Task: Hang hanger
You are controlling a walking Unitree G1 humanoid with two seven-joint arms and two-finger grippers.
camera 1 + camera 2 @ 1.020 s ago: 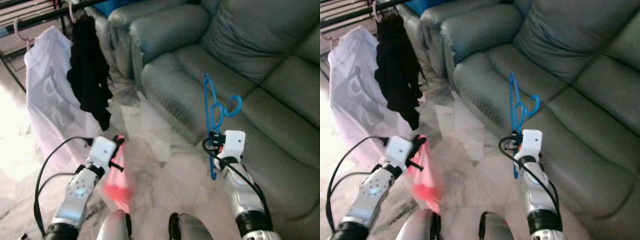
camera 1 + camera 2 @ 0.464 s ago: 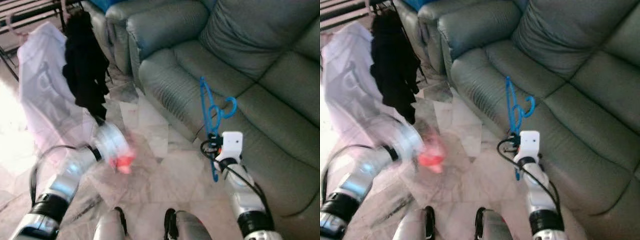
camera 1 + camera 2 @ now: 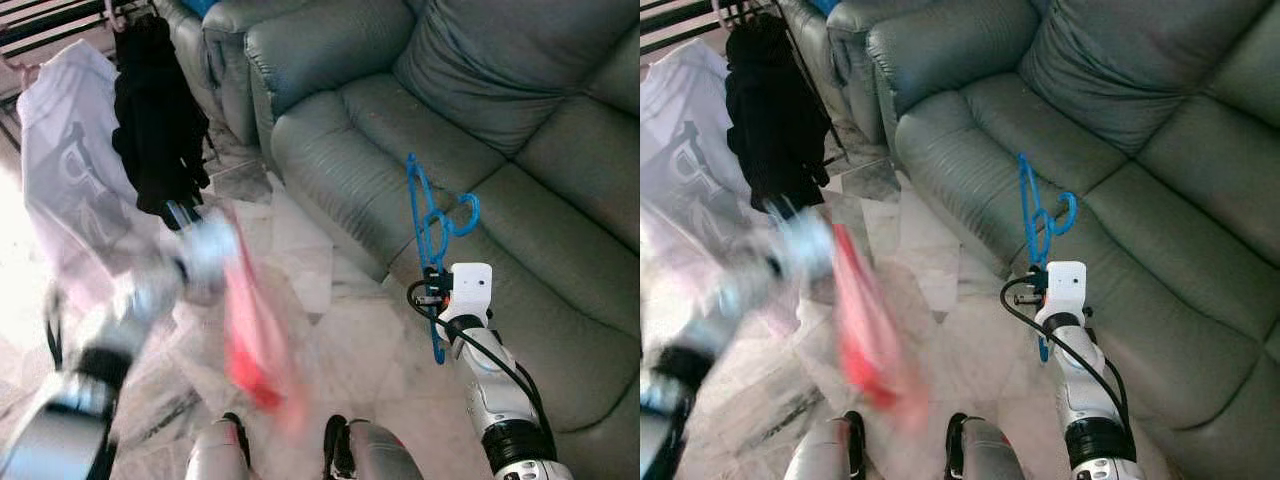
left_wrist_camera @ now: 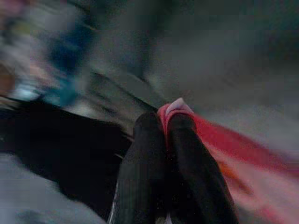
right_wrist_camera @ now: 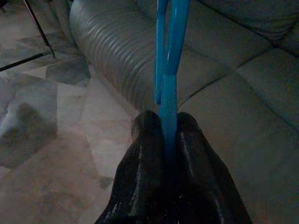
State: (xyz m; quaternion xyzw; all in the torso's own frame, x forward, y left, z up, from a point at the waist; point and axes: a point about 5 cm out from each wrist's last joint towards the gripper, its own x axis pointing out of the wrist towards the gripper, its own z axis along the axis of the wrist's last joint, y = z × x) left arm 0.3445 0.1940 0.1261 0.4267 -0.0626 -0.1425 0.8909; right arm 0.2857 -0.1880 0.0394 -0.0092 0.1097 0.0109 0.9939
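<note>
My right gripper [image 3: 433, 292] is shut on the lower part of a blue hanger [image 3: 428, 215], held upright in front of the sofa with its hook at the top. In the right wrist view the blue hanger [image 5: 170, 46] stands clamped between the two black fingers [image 5: 145, 135]. My left gripper [image 3: 205, 250], blurred by motion, is raised at the left below the hanging clothes. It is shut on a red and pink cloth that trails down from it. In the left wrist view thered cloth is pinched at the fingertips [image 4: 149, 123].
A dark clothes rack [image 3: 50, 25] at the far left carries a white shirt [image 3: 65, 150] and a black garment [image 3: 155, 130] on hangers. A grey-green leather sofa [image 3: 450, 90] spans the right side. Marble floor [image 3: 350, 330] lies between them, my feet at the bottom.
My left arm has swung up and toward the rack with the red cloth, which now streaks downward in blur. The right gripper keeps the blue hanger in about the same place.
</note>
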